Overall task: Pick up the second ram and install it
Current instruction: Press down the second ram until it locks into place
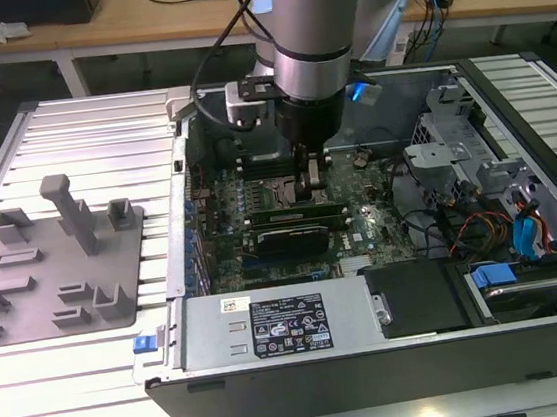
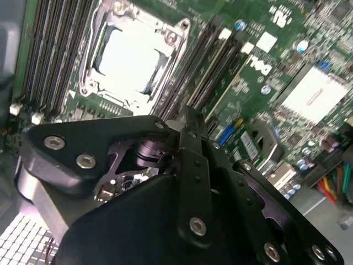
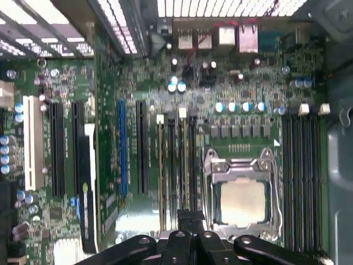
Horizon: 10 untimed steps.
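My gripper (image 1: 316, 186) reaches straight down into the open computer case (image 1: 378, 373), over the memory slots beside the processor socket (image 1: 279, 190). Its two black fingers stand pressed close together in both wrist views (image 3: 191, 218) (image 2: 190, 118). The second ram (image 1: 283, 205) is a thin green stick lying along a slot on the motherboard (image 3: 242, 99), with its end under the fingertips. In the first wrist view it shows edge-on as a pale line (image 3: 183, 165) running away from the fingers. Whether it sits fully down in the slot cannot be told.
A grey holder block (image 1: 58, 264) with upright pegs lies on the slatted table at the exterior view's left. Inside the case sit the power supply (image 1: 272, 325), a drive cage (image 1: 465, 162) and coloured cables (image 1: 482, 226). Long expansion slots (image 3: 122, 149) lie beside the memory slots.
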Tool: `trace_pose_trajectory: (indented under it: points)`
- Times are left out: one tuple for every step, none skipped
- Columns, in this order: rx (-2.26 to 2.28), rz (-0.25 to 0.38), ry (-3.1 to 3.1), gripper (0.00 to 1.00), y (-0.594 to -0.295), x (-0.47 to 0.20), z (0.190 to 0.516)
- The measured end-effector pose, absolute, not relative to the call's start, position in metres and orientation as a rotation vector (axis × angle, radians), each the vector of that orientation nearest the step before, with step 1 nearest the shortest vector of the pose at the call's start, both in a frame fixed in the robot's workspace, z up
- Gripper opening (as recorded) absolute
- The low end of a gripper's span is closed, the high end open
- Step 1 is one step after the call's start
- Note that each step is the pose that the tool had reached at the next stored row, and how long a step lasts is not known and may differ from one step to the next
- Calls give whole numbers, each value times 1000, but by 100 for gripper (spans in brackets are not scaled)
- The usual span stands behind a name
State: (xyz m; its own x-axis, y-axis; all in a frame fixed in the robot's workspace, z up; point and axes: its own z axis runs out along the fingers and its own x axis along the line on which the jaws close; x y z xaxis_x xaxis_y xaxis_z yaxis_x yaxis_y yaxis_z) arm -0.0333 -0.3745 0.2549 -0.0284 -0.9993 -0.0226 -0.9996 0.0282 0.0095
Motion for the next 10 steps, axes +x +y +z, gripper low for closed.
trace_pose_trajectory:
  points:
    - [-2183, 35, 2245, 8, -374, -38, 255]
    - [-2183, 35, 2245, 8, -374, -45, 255]
    - [-2183, 35, 2246, 8, -374, -49, 255]
    - [-2183, 35, 2245, 8, -374, -51, 255]
    - [-2183, 35, 2245, 8, -374, -53, 255]
    - [-2183, 35, 2245, 8, -374, -56, 255]
    - [-2183, 35, 2246, 8, -374, -59, 255]
    - [-2183, 35, 2246, 8, -374, -62, 254]
    - [-2183, 35, 2245, 8, -374, -64, 254]
    - [-2183, 35, 2245, 8, -374, -65, 254]
